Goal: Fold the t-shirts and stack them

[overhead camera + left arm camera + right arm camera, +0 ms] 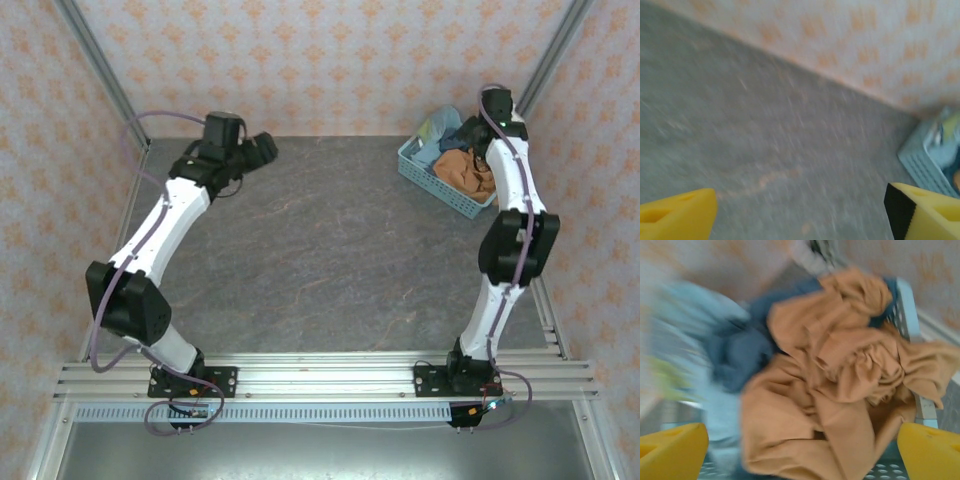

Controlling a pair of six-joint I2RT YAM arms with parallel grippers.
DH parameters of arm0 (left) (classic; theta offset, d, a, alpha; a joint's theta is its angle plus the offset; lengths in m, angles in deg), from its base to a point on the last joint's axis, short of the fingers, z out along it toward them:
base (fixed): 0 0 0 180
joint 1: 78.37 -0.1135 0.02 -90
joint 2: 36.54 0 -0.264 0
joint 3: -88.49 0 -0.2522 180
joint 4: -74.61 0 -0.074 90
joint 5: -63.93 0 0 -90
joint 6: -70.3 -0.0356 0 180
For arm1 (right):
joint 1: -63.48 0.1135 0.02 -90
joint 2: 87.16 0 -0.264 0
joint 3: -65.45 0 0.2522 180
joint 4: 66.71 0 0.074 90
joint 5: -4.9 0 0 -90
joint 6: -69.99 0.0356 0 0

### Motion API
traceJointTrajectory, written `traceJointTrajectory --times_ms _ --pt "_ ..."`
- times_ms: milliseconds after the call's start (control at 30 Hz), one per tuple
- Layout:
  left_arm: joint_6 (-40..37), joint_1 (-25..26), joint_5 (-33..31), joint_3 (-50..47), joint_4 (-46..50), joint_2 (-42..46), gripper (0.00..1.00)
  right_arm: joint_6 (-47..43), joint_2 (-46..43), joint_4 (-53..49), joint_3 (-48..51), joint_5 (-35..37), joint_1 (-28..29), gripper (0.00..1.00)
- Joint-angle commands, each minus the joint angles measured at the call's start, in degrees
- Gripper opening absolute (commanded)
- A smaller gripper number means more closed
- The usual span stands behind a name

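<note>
Walls (330,60) — left, far and right; pale peach paper with a repeating orange ornament.
Tabletop (330,250) — dark grey, matte, with stone-like mottling and faint pinkish veins.
Far-left post (97,60) and far-right post (558,45): bare aluminium, one at each far corner.
Rails (330,375): parallel aluminium extrusions across the near edge.
Slotted strip (300,412): white, just nearer than the rails.
Metal sheet (320,455): dull grey, nearest of all.
Light: even and soft, with faint shadows.

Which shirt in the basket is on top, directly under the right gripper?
The orange-tan shirt, crumpled on top of the pile below the open right gripper. The dusty blue shirt and pale blue shirt lie off to one side.
</note>
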Motion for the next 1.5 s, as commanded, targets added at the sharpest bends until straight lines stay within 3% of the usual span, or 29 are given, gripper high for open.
traceJointTrajectory --times_ms 0,100,267,333,467,567,733,967,1200,1367,1467 --pt "1.9 2.6 6.5 2.7 4.1 1.5 0.86 -1.4 6.6 -15.3 -8.7 -3.5 -1.6 0.98" --pt "2.1 4.7 6.5 1.7 4.4 1.6 0.82 -3.0 14.5 -17.5 -15.6 -6.8 -2.2 0.95" --pt "3.1 5.5 6.1 -0.7 4.1 2.8 0.75 -2.4 22.4 -18.4 -23.1 -9.3 -2.3 0.78" --pt "3.1 5.5 6.0 -1.0 4.4 3.2 0.72 -1.7 23.0 -17.2 -23.5 -10.0 -2.4 0.61" --pt "2.7 5.4 5.3 -0.9 5.3 3.9 0.62 -0.1 18.2 -13.3 -21.1 -8.3 -2.3 0.10" --pt "2.7 5.5 4.9 -1.1 5.7 4.4 0.56 0.3 8.6 -6.7 -14.6 -3.0 -1.4 0.00" --pt "3.0 5.4 4.5 -2.0 5.5 4.2 0.51 0.3 -4.8 -2.4 -11.5 7.5 1.7 0.00" --pt "2.9 5.4 3.5 -1.1 6.2 2.8 0.50 -2.0 -16.2 3.1 -12.7 13.8 9.9 0.00" --pt "1.9 5.3 -6.9 2.6 12.6 3.4 0.56 -3.8 -20.1 0.8 -16.9 19.5 28.2 0.00" --pt "2.2 3.9 -15.0 3.4 18.4 5.6 0.63 5.4 -20.3 0.6 -3.8 17.1 43.0 0.00" --pt "2.7 2.0 -16.2 2.3 21.5 7.1 0.66 9.1 -17.8 3.8 4.4 8.1 48.7 0.40"
